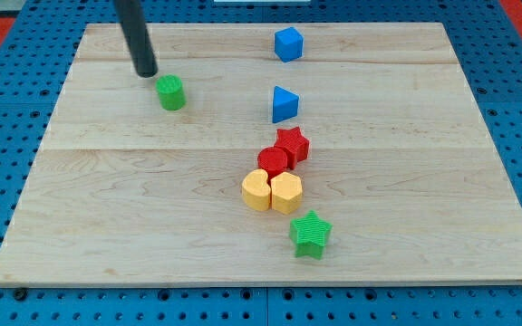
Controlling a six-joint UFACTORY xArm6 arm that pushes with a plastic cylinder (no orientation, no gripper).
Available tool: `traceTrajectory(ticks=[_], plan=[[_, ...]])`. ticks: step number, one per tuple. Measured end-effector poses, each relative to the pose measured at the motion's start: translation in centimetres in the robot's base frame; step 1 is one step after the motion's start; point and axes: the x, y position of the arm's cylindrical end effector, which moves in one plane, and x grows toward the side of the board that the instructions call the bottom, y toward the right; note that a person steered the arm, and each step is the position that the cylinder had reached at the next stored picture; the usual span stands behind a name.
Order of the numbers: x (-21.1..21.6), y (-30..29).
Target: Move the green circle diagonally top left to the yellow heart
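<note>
Green circle is the one to move. Where is it now? (child)

Let me start at the view's bottom and go up. First comes a green star. Just above it sit the yellow heart and another yellow block, side by side and touching. Above those are a red circle and a red star, then a blue triangle. The green circle is far off, near the top left of the tabletop. (robot)

So is the job done? (child)

I don't think so. The green circle lies up and to the left of the yellow heart, which is the right side. But the two are well apart, with lots of bare wood between them. I think it has to slide down and right until it sits close to the heart's top left corner. (robot)

And your tool? (child)

It is a plain dark rod. It has nothing to open or shut, and it holds nothing. My tip is just beside the green circle, up and to its left. I can't tell if they touch. A push from there would send the block toward the heart. Beyond it all, at the view's top, sits a blue cube. (robot)
</note>
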Motion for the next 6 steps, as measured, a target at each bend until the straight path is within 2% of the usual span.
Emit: traceTrajectory(ticks=[1, 2, 3, 4, 5, 6], plan=[[4.7, 5.6], [9.9, 7.6], [11.0, 4.7], [6.9, 7.5], [4.8, 4.7], [7.4, 1.0]])
